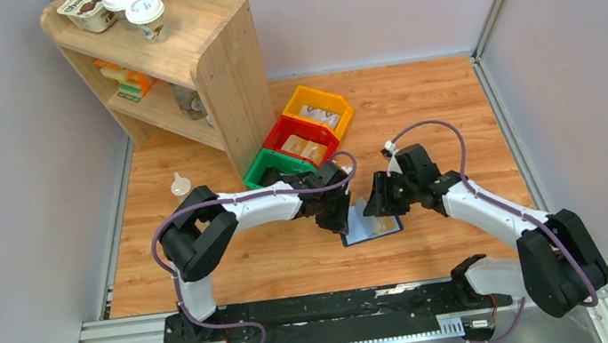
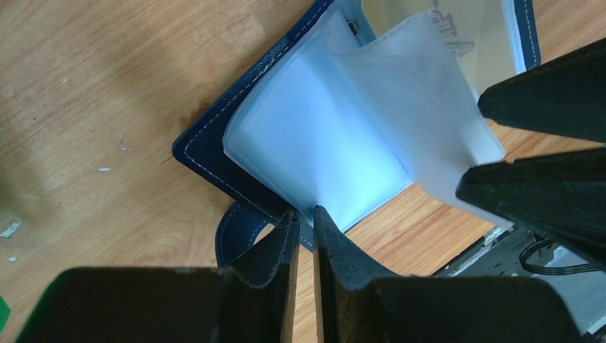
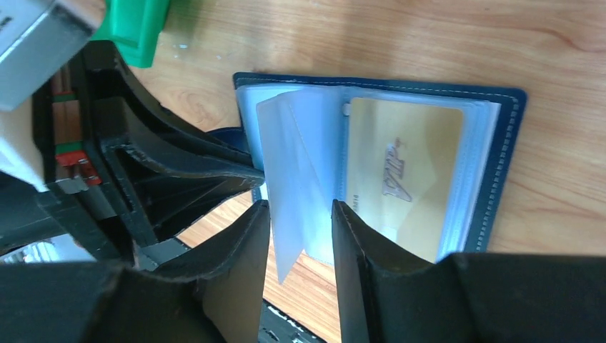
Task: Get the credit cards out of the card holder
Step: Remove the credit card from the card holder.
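The card holder [image 3: 509, 136] lies open on the table [image 1: 419, 119] between my two claws. My right claw [image 3: 300, 207] stands apart around a raised clear sleeve [image 3: 293, 157]. My left claw [image 2: 305, 213] is nearly together at the holder's edge; I cannot tell whether it pinches. A gold card [image 3: 404, 179] sits inside a sleeve.

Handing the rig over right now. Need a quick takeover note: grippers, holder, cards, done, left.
Left gripper: fingers nearly together at the edge of the card holder, beside its strap. Can't tell whether it pinches anything.
Right gripper: open, one finger on each side of a raised clear sleeve, not clamped on it.
Card holder: lies open on the table between the two grippers.
Cards: one gold card shows, inside its pocket.
Done: holder open, one sleeve standing up.
Left: pull the cards out; none is seen out yet.
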